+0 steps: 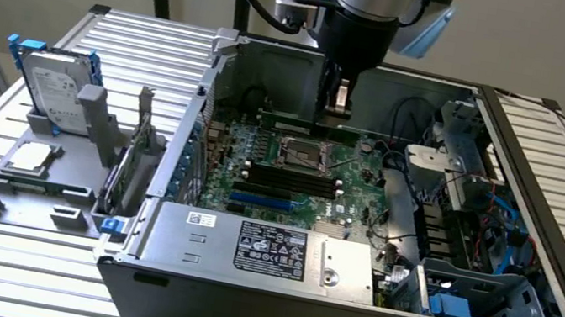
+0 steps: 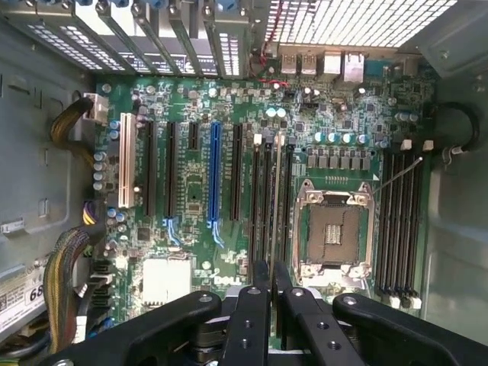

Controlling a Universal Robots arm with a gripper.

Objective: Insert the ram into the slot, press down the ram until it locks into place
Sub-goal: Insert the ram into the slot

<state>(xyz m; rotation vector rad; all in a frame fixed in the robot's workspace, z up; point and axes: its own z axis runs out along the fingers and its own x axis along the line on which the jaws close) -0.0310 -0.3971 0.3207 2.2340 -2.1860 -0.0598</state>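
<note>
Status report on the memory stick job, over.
Gripper shut on the long thin green ram stick. Stick above the narrow black plastic slots by the metal processor socket, seating unclear. Nothing seen blocking.

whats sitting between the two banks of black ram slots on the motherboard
The open CPU socket, with its metal frame, lies between one bank of black slots and the other bank. The wrist view shows it.
</note>
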